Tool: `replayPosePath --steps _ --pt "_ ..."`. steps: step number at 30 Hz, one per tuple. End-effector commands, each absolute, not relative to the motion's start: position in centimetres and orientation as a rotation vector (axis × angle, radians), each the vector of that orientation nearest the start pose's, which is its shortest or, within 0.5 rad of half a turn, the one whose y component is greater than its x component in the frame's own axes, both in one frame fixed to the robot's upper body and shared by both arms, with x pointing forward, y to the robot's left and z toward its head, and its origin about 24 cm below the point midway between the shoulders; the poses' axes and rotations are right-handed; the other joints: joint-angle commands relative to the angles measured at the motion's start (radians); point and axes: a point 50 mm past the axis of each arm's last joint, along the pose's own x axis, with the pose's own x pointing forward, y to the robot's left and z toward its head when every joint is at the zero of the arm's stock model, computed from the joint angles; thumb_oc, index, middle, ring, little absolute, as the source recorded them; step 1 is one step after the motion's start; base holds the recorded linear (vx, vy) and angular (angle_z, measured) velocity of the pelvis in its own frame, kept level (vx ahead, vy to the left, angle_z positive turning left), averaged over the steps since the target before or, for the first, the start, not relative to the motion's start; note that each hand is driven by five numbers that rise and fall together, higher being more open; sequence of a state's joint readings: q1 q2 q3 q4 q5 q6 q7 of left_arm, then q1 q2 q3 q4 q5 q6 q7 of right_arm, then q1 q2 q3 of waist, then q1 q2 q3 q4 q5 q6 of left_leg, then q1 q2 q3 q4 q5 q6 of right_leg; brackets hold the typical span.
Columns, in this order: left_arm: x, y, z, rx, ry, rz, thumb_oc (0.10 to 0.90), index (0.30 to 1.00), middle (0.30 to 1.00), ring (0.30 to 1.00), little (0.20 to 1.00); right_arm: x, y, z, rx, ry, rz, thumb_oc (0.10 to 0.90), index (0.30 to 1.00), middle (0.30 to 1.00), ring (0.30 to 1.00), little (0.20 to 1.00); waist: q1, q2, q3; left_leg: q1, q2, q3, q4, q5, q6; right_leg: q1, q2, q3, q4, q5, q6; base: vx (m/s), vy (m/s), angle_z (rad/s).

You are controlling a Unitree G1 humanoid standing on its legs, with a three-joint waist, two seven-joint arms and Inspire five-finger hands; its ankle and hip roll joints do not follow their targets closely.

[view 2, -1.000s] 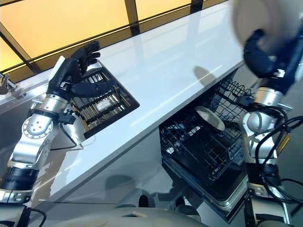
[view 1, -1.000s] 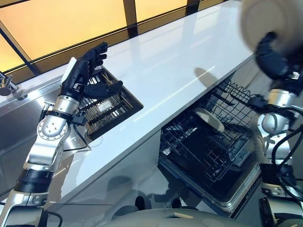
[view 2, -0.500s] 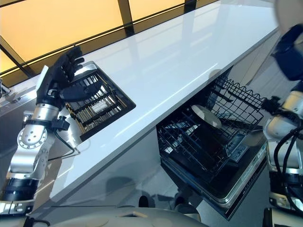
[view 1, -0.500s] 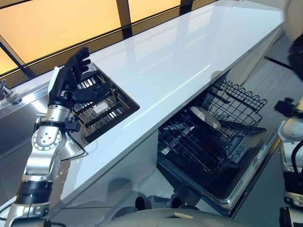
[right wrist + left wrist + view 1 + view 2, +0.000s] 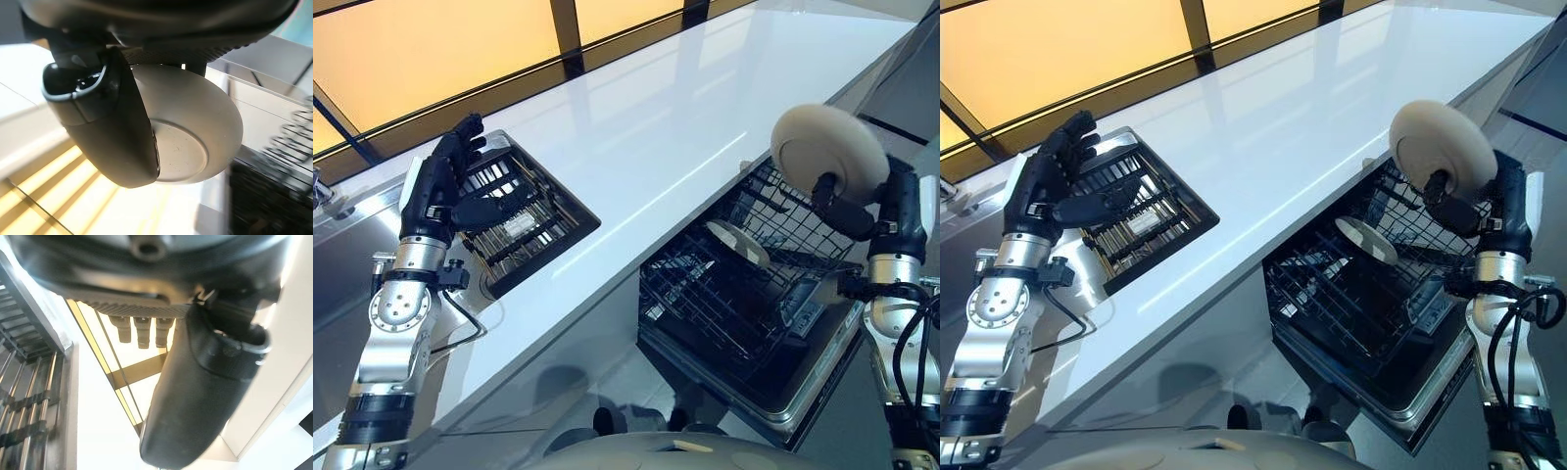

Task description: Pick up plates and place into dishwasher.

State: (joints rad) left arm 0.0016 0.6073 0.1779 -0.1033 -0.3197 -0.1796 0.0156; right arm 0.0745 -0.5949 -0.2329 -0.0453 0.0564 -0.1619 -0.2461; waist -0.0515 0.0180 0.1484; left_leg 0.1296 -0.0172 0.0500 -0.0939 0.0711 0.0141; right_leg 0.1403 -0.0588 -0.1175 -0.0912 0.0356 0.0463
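White bench (image 5: 666,108) beside us, our right hand (image 5: 862,211), fingers clenched on the plate (image 5: 829,152), had swung back down over the dishwasher rack (image 5: 744,294); left hand (image 5: 435,191) released, idle.

Glossy, smooth white countertop (image 5: 656,117) across the upper middle. Matt cream ceramic-looking plate (image 5: 829,154) at right, over black wire rack (image 5: 744,294) at lower right. Shiny metal slats in drying tray (image 5: 524,220) at left.
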Motion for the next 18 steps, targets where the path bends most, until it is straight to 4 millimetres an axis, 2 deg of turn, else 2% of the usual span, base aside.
replayPosePath --steps 1,8,11,14,18 --pt "23.8 29.6 18.4 0.375 -0.585 0.213 0.8 0.9 0.9 0.9 0.9 23.0 -30.5 18.2 -0.548 -0.549 -0.442 0.1 0.3 0.3 0.3 0.2 -0.021 -0.001 -0.054 0.039 -0.055 0.036 0.007 -0.14 0.03 -0.021 0.066 -0.027 0.084 -0.09 0.025 -0.01 0.009 -0.04" --pt "23.5 30.3 18.2 0.383 -0.573 0.242 0.8 0.9 0.9 0.9 0.9 22.3 -31.9 16.8 -0.554 -0.453 -0.523 0.1 0.3 0.3 0.3 0.2 -0.04 0.002 -0.05 0.04 -0.052 0.058 0.007 -0.143 0.031 -0.032 0.067 -0.013 0.09 -0.087 0.032 -0.02 0.013 -0.11" --pt "23.3 30.6 18.1 0.384 -0.572 0.252 0.8 0.9 0.9 0.9 0.9 22.1 -32.3 15.3 -0.559 -0.355 -0.505 0.1 0.3 0.3 0.3 0.2 -0.046 0.002 -0.045 0.04 -0.052 0.064 0.007 -0.143 0.033 -0.037 0.067 -0.007 0.094 -0.085 0.035 -0.01 0.007 -0.07" --pt "23.0 30.7 18.1 0.393 -0.567 0.256 0.8 0.9 0.9 0.9 0.9 22.3 -31.4 13.8 -0.572 -0.228 -0.298 0.1 0.3 0.3 0.3 0.2 -0.051 0.0 -0.043 0.039 -0.051 0.071 0.007 -0.143 0.034 -0.043 0.066 -0.005 0.096 -0.085 0.037 -0.02 -0.001 -0.06" --pt "22.7 30.8 17.9 0.409 -0.561 0.255 0.8 0.9 0.9 0.9 0.9 22.4 -30.0 12.8 -0.509 -0.16 -0.103 0.1 0.3 0.3 0.3 0.2 -0.051 -0.003 -0.04 0.035 -0.049 0.076 0.007 -0.139 0.031 -0.047 0.064 -0.01 0.097 -0.082 0.037 -0.01 -0.013 -0.03"
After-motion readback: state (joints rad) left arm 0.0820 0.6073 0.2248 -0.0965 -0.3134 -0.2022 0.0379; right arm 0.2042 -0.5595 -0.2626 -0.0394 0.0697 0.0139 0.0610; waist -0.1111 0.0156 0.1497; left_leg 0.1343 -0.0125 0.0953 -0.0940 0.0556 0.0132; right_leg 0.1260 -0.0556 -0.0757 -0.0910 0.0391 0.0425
